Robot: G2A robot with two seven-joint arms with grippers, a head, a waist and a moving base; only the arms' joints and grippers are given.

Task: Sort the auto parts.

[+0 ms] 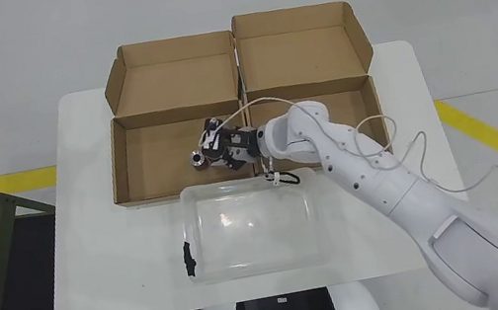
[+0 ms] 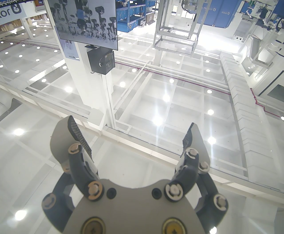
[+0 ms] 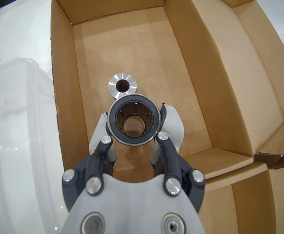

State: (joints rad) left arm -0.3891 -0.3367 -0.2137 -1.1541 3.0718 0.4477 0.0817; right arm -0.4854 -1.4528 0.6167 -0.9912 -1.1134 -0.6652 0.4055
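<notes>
The left gripper [image 2: 132, 133] is turned up toward a ceiling of white panels and round lamps. Its two grey fingers [image 2: 61, 141], lined with black toothed pads, are spread wide and are empty.

On the smooth white table [image 1: 92, 233], two brown cardboard boxes are set side by side with their lids folded back. The left box [image 1: 146, 168] is seen beneath the right gripper [image 1: 215, 144], which hangs over the plain, flat floor of that box near its right-hand wall. A short silver metal ring [image 3: 131, 83], round, with a flared face cut by fine radial lines and a dark bore through its middle, is seen lying on the box floor [image 3: 133, 44] just past the fingertips; it is apart from them.

The right gripper [image 3: 134, 115] is closed around a hollow metal sleeve [image 3: 153, 119], a short cylinder with a black rim, a bright outer edge and small slots along its inner wall. The sleeve is clamped on both sides by the pale fingers [image 3: 173, 124], with its open end turned toward the wrist, and is held above the cardboard.

The right box [image 1: 361, 105] is placed behind the gripper's wrist. A clear plastic tub [image 1: 251, 225] with rounded corners and a glossy surface is set beside the gripper, outside the left box's front wall.
</notes>
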